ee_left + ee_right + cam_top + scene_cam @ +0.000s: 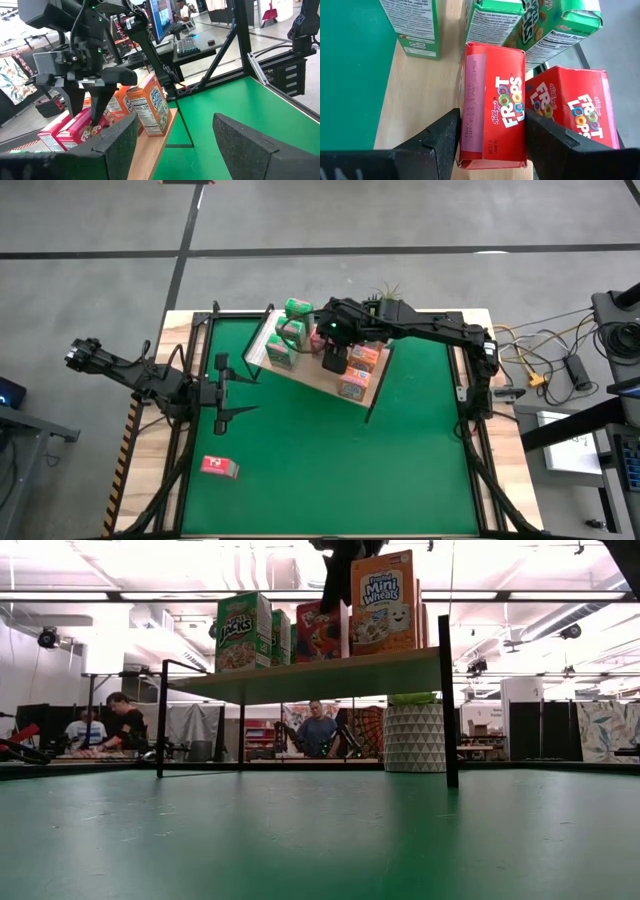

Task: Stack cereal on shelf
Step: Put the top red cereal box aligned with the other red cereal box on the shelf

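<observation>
Right wrist view, red cereal box (pixel 495 105) between right gripper (pixel 492 137) fingers, on shelf (pixel 415 100)

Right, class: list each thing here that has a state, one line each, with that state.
Right gripper: over the shelf, jaws around a red box, one finger at each side.
Red box: upright on the shelf.
Left gripper: open, empty, above the mat.
Lone red box: lying flat on the mat.

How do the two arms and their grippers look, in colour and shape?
Both arms are black, jointed and slim. The right gripper has flat, wedge-shaped black fingers with a rough matte surface, and so has the left gripper. Small green lights glow on the right arm's wrist.
</observation>
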Controlling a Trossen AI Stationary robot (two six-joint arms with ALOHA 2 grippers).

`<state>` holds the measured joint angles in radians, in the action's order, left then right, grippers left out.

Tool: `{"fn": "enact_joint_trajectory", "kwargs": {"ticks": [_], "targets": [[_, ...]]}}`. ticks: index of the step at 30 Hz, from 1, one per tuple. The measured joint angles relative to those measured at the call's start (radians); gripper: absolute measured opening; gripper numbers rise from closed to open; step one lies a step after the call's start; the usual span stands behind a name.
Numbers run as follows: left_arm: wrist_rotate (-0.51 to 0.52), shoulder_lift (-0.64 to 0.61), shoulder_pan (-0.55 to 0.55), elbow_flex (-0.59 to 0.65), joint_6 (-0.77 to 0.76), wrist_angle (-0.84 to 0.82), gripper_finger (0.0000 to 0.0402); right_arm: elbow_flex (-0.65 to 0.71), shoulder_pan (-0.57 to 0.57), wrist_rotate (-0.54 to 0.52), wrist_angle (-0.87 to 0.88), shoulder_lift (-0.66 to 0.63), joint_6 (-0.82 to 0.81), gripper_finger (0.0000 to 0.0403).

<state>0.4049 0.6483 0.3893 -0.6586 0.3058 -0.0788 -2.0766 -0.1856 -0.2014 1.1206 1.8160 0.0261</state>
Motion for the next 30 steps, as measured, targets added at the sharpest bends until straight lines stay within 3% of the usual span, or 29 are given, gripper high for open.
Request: {"fn": "enact_joint_trajectory", "kwargs": {"ticks": [30], "targets": [[0.0, 0.0, -0.001, 0.0, 0.0, 0.0, 0.024, -0.026, 0.004, 0.002, 0.022, -0.003, -0.026, 0.0194]]}}
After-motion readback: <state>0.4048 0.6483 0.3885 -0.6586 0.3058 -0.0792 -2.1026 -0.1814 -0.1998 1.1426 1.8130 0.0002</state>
